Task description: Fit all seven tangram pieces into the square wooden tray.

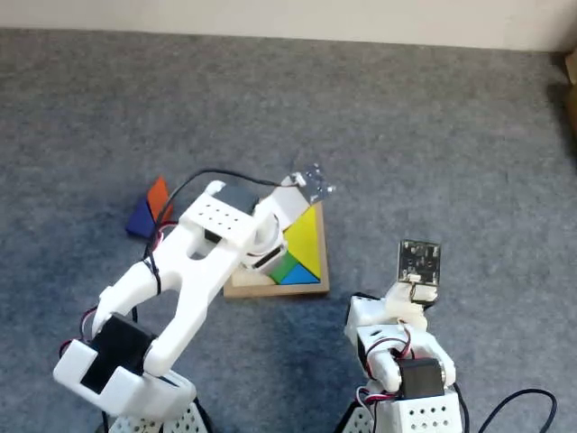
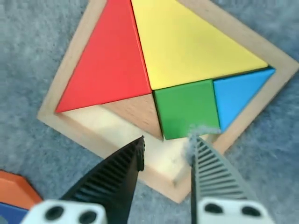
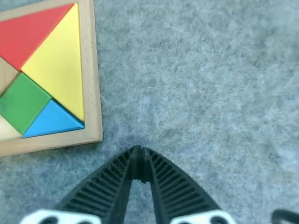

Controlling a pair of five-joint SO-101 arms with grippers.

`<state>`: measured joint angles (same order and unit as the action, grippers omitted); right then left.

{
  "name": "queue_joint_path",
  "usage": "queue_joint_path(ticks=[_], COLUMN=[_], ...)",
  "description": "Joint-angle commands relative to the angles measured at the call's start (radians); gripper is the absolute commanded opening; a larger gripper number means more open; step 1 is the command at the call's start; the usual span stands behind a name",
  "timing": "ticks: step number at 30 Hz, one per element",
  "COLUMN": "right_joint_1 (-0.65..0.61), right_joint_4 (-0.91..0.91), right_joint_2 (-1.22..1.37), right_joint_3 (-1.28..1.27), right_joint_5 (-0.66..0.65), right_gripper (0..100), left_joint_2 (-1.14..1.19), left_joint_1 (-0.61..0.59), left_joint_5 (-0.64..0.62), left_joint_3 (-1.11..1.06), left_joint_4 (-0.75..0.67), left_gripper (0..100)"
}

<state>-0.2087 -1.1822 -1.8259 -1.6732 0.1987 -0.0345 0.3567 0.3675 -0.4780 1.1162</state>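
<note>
The left gripper (image 2: 167,139), jaws spread and empty, hangs over the tray (image 2: 65,123), which holds five pieces (image 2: 191,42); the right gripper (image 3: 140,150), jaws pressed together, is at the tray's 3 o'clock.

From above, my left arm (image 1: 194,271) hides most of the tray (image 1: 270,290). Beside the dark finger of my left gripper (image 2: 167,140), the orange piece (image 2: 11,188) and the dark blue piece (image 2: 6,213) are cut off by the frame edge.
</note>
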Motion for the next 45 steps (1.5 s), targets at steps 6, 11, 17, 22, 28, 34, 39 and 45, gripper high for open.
queue_joint_path(ticks=[6,11,17,22,28,34,39,45], right_joint_1=[0.015,0.015,0.015,0.015,0.016,0.016,0.031,0.039], right_joint_4=[-0.002,-0.002,-0.002,-0.002,-0.002,-0.002,0.001,0.002], right_joint_2=[-0.019,-0.019,-0.019,-0.019,-0.019,-0.019,-0.021,-0.021], right_joint_3=[-0.114,-0.114,-0.114,-0.114,-0.114,-0.114,-0.114,-0.114], right_joint_5=[-0.009,-0.009,-0.009,-0.009,-0.009,-0.009,-0.009,-0.009], right_gripper=[0.9,0.9,0.9,0.9,0.9,0.9,0.9,0.9], left_joint_2=[-0.008,-0.008,0.001,0.005,0.022,0.209,0.372,0.509], left_joint_1=[-0.104,-0.236,-0.421,-0.539,-0.588,-0.593,-0.591,-0.591], left_joint_5=[-0.008,-0.069,-0.098,-0.155,-0.163,-0.212,-0.233,-0.242], left_joint_3=[0.166,0.228,0.288,0.295,0.292,0.424,0.561,0.648], left_joint_4=[0.135,0.152,0.153,0.144,0.063,0.061,0.061,0.061], left_gripper=[16,17,22,28,28,28,28,26])
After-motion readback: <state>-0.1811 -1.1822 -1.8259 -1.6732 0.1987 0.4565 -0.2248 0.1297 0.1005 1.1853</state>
